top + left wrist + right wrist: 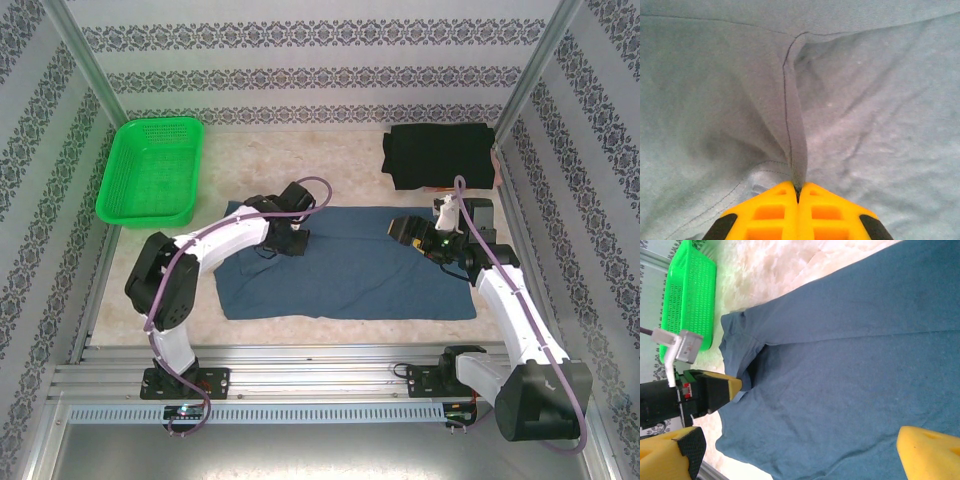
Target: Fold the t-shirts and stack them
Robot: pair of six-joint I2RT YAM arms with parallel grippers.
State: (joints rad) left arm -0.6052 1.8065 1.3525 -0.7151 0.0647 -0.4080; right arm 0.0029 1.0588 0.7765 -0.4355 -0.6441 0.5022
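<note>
1. Patterned wallpaper is enclosing a pale marbled table. Count: three t-shirts, one green basket, two arms.
2. Slate-blue t-shirt is lying spread across the table's centre. Black t-shirt is sitting folded at the far right, apart from it. The basket is standing far left.
3. Left wrist view is giving detail that the top view is not: left gripper is pinching fully together on a raised, seamed fold of the slate-blue t-shirt.
4. Right wrist view is showing right gripper gaping wide, holding nothing, above the same shirt.
5. Left arm is arching in from the near left, wrist pointing down. Right arm is reaching from the near right, fingers aiming left.
</note>
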